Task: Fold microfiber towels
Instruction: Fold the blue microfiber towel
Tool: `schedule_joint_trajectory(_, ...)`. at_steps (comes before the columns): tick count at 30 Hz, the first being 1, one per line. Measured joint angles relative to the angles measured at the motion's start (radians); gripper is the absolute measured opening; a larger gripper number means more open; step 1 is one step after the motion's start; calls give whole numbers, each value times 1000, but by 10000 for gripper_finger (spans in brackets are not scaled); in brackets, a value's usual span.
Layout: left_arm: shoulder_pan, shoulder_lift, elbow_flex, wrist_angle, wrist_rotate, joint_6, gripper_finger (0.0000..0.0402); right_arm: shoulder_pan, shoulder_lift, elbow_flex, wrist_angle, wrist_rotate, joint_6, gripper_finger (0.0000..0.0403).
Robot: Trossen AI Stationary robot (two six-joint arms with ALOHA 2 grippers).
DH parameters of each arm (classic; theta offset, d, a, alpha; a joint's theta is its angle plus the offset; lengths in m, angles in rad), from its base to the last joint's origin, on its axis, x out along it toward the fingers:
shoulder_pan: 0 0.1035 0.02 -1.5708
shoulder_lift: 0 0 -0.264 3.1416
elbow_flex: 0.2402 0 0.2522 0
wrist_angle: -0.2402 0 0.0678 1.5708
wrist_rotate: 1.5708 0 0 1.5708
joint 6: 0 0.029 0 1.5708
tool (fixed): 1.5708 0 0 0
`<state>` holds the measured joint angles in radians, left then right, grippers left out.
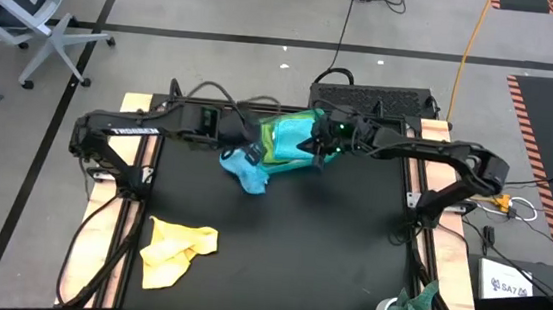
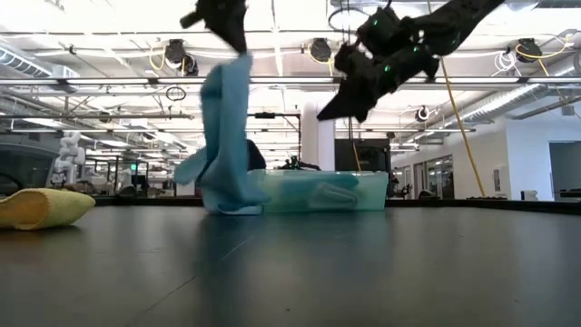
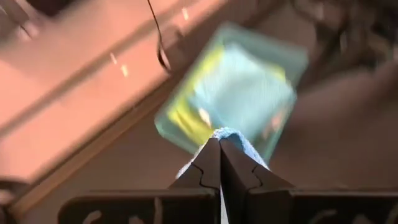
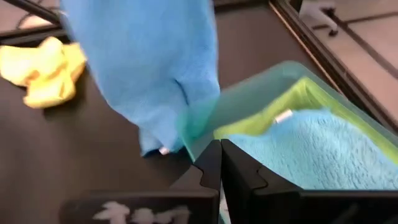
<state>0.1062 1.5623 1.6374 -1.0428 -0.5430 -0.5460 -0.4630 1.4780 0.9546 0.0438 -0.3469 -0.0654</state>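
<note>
While nothing lies folded yet, high view: left gripper (image 1: 248, 149) clamps the soft light blue microfiber towel (image 1: 248, 173) beside the rigid teal plastic tray (image 1: 281, 127); crumpled yellow towel (image 1: 176, 251) waits apart. Low view: blue towel dangles, bottom touching the table (image 2: 363, 272). Right wrist view: right gripper (image 4: 220, 152) pinched empty over the tray, lime green towel (image 4: 292, 99) and turquoise towel (image 4: 323, 146) inside, unfolded.

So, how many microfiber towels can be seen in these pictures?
5: a light blue towel hanging from the left gripper, a yellow towel on the table, a grey-green towel over a white container, turquoise and lime green towels in the tray; more possibly hidden underneath.
</note>
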Motion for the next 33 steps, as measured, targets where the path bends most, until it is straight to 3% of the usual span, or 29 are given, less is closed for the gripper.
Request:
schedule_joint_trajectory(7,-19,0,220,46,-193,208,0,8,-176,0,-15,2,-6,0)
schedule_joint_trajectory(15,-57,0,296,499,-322,664,0,7,-340,1,-12,9,-7,0)
schedule_joint_trajectory(19,-29,17,296,625,-232,719,0,7,-366,1,-8,10,-2,0)
schedule_joint_trajectory(29,24,21,295,649,-246,694,0,35,-367,1,-81,13,0,0)
schedule_joint_trajectory(33,48,22,295,686,-246,702,0,55,-356,1,-85,90,-20,5)
